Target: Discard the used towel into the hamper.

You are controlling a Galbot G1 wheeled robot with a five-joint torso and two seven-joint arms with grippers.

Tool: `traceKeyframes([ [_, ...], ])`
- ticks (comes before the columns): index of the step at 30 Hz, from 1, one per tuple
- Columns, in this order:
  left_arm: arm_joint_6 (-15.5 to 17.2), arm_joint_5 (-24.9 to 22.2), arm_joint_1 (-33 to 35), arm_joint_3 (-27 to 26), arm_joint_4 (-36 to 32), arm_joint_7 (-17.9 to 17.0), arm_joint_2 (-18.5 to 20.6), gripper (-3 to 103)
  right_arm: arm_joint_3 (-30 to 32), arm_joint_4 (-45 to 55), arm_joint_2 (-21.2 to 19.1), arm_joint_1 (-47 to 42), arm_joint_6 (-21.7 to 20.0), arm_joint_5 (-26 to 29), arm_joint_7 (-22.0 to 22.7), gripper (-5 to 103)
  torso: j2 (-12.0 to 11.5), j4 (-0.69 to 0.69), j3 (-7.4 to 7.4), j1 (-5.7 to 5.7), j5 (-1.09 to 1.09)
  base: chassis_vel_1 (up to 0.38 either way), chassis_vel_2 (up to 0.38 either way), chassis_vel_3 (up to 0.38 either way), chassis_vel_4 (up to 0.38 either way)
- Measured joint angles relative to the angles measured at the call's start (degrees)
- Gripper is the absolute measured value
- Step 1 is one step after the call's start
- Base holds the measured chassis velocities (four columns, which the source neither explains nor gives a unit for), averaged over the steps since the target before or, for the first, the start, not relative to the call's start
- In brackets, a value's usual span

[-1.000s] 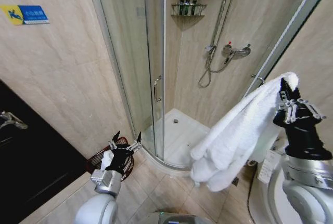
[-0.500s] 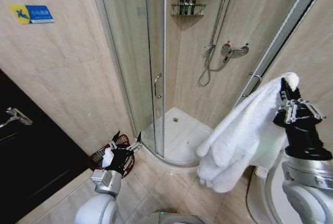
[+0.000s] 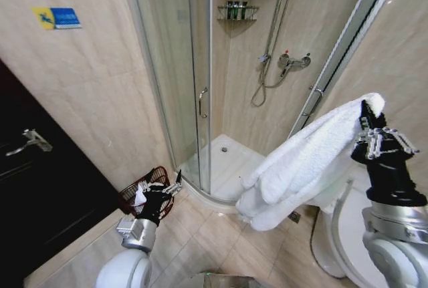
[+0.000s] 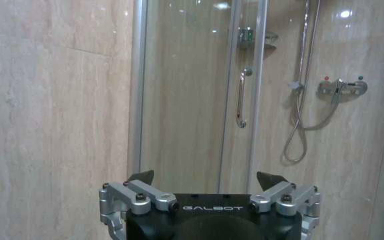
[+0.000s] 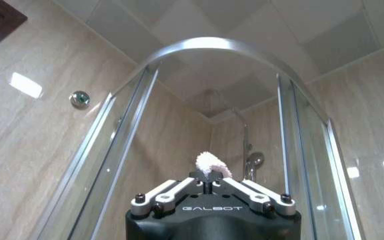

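Gripping towel unchanged, right claw clamped; left claw spread; camera apparently panned left.

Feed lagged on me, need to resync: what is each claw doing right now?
Left claw: open, empty, held low in front of the hamper.
Right claw: shut on the white towel, held up high.

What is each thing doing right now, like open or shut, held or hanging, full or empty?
towel: held up, hanging from the right gripper.
right gripper: shut on the towel, raised at right.
left gripper: open, holding nothing, low in front of the hamper.
hamper: upright on the floor, something white inside.
shower door: slid open.
shower hose: hanging on the wall.
dark door: shut.
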Motion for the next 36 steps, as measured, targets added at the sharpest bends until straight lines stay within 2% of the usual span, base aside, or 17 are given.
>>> traceKeyframes([
  [22,0.0,0.0,-0.01,0.0,0.0,0.0,0.0,100,-0.13,0.0,0.1,-0.01,0.14,-0.23,-0.34,2,-0.04,-0.01,0.02,0.05,0.02,0.0,0.006,0.008,0.0],
  [36,0.0,0.0,-0.01,0.0,0.0,0.0,0.0,100,0.06,0.0,0.16,-0.11,0.64,-0.34,-1.24,2,-0.04,-0.01,0.02,0.05,0.01,0.076,0.081,0.076,0.087],
])
